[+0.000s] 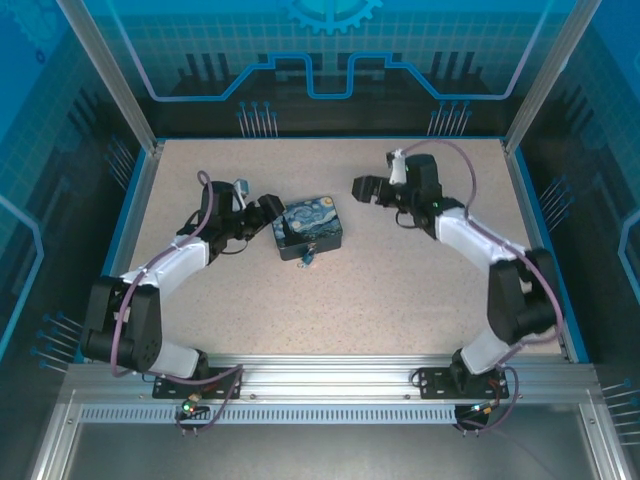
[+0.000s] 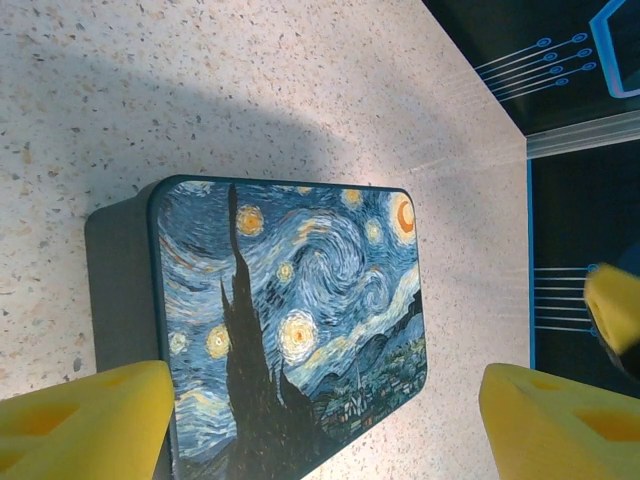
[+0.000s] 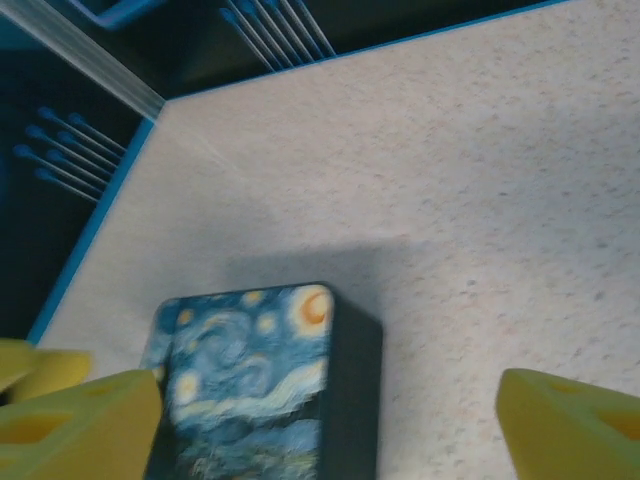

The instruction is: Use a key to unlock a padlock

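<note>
The unlocking looks barely begun. The painted box sits on the tabletop between the two arms, and the padlock shows from above as a tiny bluish speck at the box's near side. Whether it hangs from a clasp there or merely lies against the wall is too small to tell. The key cannot be made out, so I cannot say whether it is already in the lock or lying somewhere beside it.

The left gripper hovers just beside the box's left end, its yellow fingers spread wide with nothing between them. The right gripper hangs a little apart from the box's far right corner, also spread and empty.

By my reading everything remains to be done: find and pick up the key, steady the padlock, insert, turn, and free the shackle.

The box is the only container here. Its lid appears shut in both wrist views, so whatever it holds is hidden
</note>
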Robot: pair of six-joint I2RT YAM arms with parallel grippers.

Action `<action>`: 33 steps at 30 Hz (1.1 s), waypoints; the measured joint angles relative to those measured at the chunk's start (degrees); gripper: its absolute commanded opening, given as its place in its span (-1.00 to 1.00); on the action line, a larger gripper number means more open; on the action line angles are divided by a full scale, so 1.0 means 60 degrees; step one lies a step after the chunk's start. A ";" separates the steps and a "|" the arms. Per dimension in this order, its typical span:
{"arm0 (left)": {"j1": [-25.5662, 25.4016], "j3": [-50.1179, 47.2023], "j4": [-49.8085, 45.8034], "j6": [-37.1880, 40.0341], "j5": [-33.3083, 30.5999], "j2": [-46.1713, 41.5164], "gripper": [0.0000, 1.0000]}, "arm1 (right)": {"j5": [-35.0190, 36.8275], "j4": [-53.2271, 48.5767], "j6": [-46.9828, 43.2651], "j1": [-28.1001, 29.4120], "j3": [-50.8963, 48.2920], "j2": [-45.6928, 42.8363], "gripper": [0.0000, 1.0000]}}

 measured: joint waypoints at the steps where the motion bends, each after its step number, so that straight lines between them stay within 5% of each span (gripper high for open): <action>1: 0.0007 0.0000 0.0000 0.0000 0.0004 0.0004 0.60 | -0.0047 0.0525 0.0382 0.0219 -0.0801 -0.0470 0.56; 6: 0.0022 0.0080 0.0106 0.0000 0.0168 0.0222 0.51 | 0.0313 0.2208 0.2222 0.1851 -0.3526 -0.0685 0.34; 11: -0.0080 0.0699 0.0262 0.0000 0.0597 0.0907 0.48 | 0.1191 0.3632 0.3563 0.3348 -0.4127 0.0211 0.06; 17: -0.0459 0.1126 0.0725 -0.0036 0.0871 0.1453 0.46 | 0.2218 0.5169 0.4601 0.3865 -0.4003 0.1370 -0.12; 33: -0.0772 0.1497 0.1107 -0.0255 0.1096 0.2546 0.46 | 0.3362 0.5053 0.5672 0.4717 -0.3231 0.2390 -0.34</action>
